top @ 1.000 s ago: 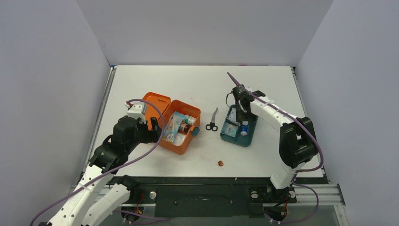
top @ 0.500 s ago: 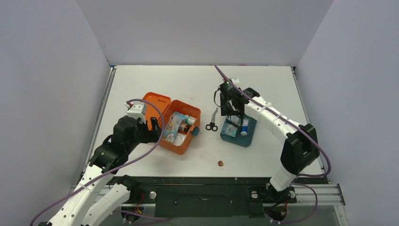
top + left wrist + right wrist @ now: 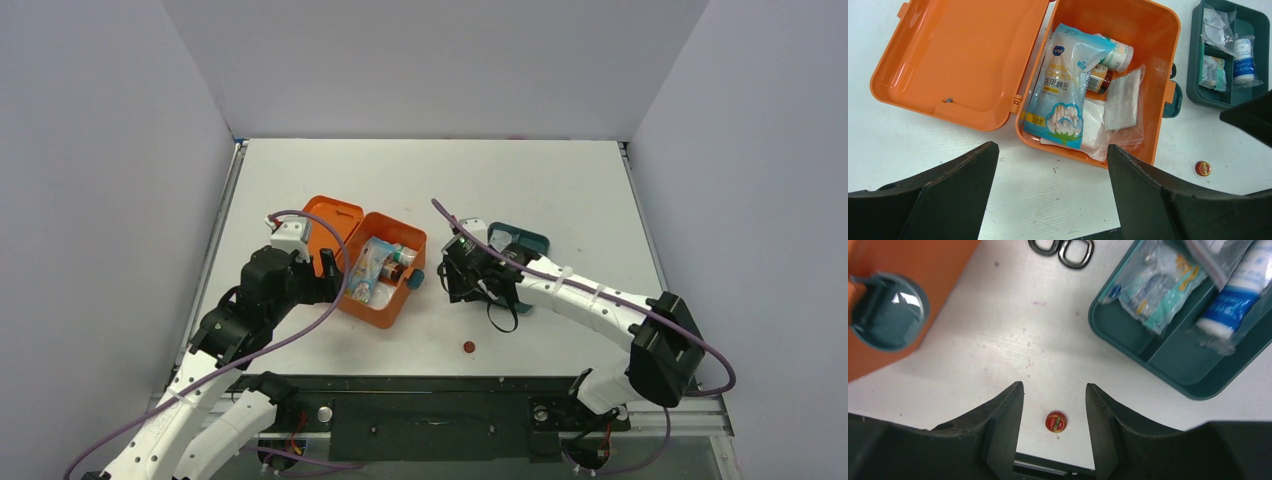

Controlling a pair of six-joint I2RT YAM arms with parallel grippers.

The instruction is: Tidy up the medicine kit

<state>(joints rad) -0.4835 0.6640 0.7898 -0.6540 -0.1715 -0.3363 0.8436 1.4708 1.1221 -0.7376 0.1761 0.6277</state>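
Note:
The orange medicine kit (image 3: 385, 310) lies open at centre left, lid (image 3: 331, 222) flat beside it. Inside are a blue cotton-swab packet (image 3: 1068, 85), small bottles (image 3: 1115, 50) and a clear bag of gauze (image 3: 1122, 99). My left gripper (image 3: 1053, 165) hovers open over the table at the kit's near rim (image 3: 1068, 150), holding nothing. My right gripper (image 3: 1054, 390) is open and empty above the bare table between the kit's teal latch (image 3: 890, 310) and the teal divided tray (image 3: 1168, 365). A small round red tin (image 3: 1056, 421) lies on the table below the gap between its fingers.
The teal tray (image 3: 528, 240) holds wrapped packets (image 3: 1153, 290) and a white and blue tube (image 3: 1230, 302). Black scissors' handles (image 3: 1068, 247) lie between the kit and the tray. The red tin (image 3: 466, 347) sits near the table's front edge. Grey walls enclose the table.
My right arm has swung from over the teal tray toward the near left, ending low between the kit and the tray, its jaws slightly wider. The left arm has not moved.

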